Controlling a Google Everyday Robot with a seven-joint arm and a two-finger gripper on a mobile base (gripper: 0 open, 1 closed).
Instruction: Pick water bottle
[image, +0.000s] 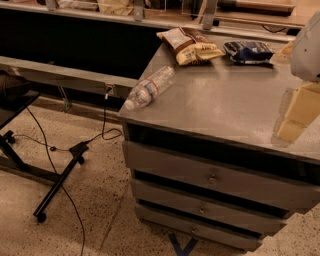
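Observation:
The water bottle (149, 89) lies on its side near the front left corner of the grey metal counter (225, 107). It is clear and ribbed, with a blue-and-red label band, and its white cap points toward the counter's left edge. My gripper (296, 114) shows as pale yellow blocks at the right edge of the view, well above the counter and under a white arm part (307, 47). It is far to the right of the bottle and holds nothing that I can see.
A brown-and-yellow snack bag (190, 46) and a dark blue snack bag (248, 51) lie at the back of the counter. Drawers (210, 177) run below the top. A black stand (55, 185) and cables (102, 127) are on the floor at left.

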